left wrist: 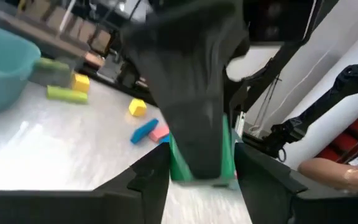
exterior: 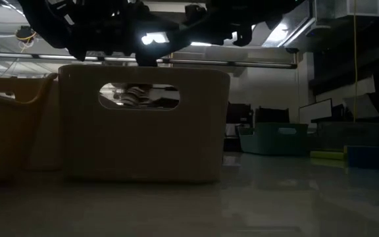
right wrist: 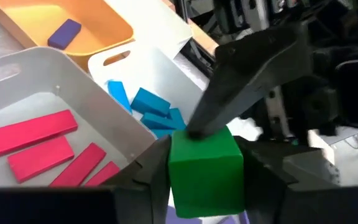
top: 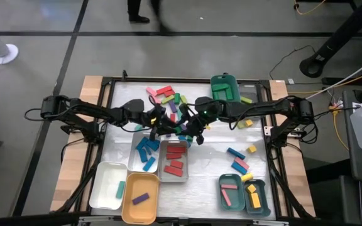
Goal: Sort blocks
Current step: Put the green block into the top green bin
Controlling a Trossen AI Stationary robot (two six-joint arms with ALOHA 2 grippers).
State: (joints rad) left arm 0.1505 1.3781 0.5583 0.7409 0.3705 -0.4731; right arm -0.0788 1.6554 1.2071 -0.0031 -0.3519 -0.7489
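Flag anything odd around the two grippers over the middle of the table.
Both grippers, left gripper and right gripper, seem to close on the same green block above the trays. In the right wrist view, the other arm's finger sits on the block's top. It looks like a handover.

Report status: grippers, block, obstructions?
Right gripper shut on green block, mid-table. Left gripper at same block, handover pose. Red-block tray close by; no obstruction seen.

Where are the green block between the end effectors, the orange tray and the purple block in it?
green block [right wrist: 205,171], right wrist view, front face
orange tray [right wrist: 114,26], right wrist view, far rim
purple block [right wrist: 64,33], right wrist view, top face
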